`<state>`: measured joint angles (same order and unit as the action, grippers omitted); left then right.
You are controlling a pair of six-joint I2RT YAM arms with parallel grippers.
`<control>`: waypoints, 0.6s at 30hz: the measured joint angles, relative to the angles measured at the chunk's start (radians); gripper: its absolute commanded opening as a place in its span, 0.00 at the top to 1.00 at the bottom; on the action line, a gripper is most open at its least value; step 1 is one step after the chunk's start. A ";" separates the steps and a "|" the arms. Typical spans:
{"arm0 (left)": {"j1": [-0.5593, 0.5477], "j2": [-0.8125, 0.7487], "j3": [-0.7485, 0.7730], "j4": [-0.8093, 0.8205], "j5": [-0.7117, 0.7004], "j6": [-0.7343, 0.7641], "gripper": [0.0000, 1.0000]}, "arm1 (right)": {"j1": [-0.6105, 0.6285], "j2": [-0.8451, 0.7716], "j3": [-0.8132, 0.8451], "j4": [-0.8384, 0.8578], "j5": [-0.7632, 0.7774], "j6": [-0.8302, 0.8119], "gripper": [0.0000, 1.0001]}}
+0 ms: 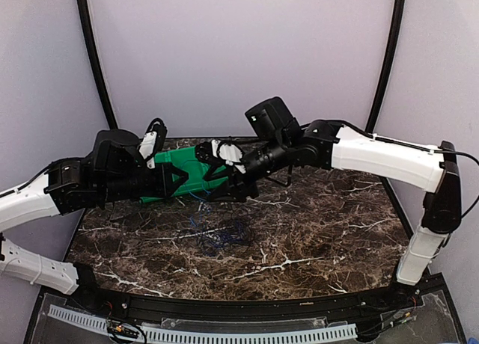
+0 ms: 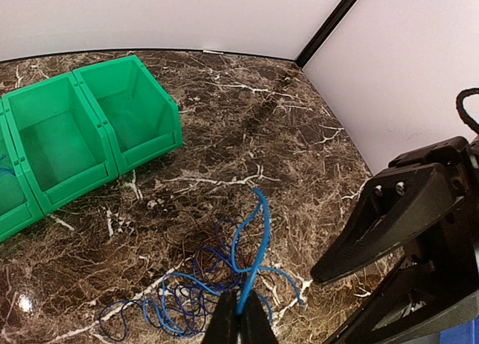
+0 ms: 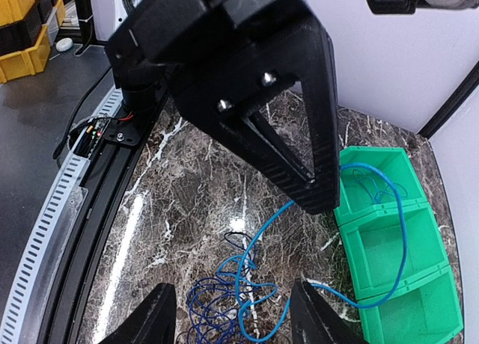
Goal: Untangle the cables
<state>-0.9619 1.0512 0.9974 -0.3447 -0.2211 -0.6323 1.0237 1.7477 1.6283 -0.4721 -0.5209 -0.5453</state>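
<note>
My left gripper [image 2: 239,321] is pinched tight on a bright blue cable [image 2: 257,235] at the bottom middle of the left wrist view. The cable rises from between the fingertips, curves and drops back to the marble table [image 2: 247,120]. Just left of it, along the bottom of that frame, lies the tangle [image 2: 183,303] of thin blue and dark cables.

My right gripper [image 3: 238,314] holds nothing. Its jaws stand far apart at the bottom edge of the right wrist view, with the tangle on the table showing between them. In that view a blue strand [image 3: 403,224] arcs from the heap out to the right and over the row of green bins [image 3: 389,262], and it leads up to my left gripper.

In the top view both grippers meet near the middle of the frame, in front of the bins. The tangle lies below them, near the centre of the table.
</note>
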 measured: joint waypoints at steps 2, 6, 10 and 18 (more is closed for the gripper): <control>0.000 -0.005 0.000 0.005 0.008 0.000 1.00 | 0.000 0.010 0.000 0.003 0.002 0.000 0.49; 0.000 -0.018 0.000 0.009 0.022 -0.001 1.00 | 0.000 0.039 0.000 0.006 0.003 0.006 0.56; 0.000 -0.025 0.000 0.014 0.028 -0.001 1.00 | 0.000 0.074 0.000 0.008 0.006 0.016 0.70; 0.000 -0.025 0.000 0.013 0.031 -0.001 1.00 | 0.000 0.089 0.000 0.019 0.010 0.044 0.83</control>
<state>-0.9619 1.0260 0.9977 -0.3313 -0.1902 -0.6331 1.0241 1.8370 1.6283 -0.4534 -0.5114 -0.5014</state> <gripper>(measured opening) 0.010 0.231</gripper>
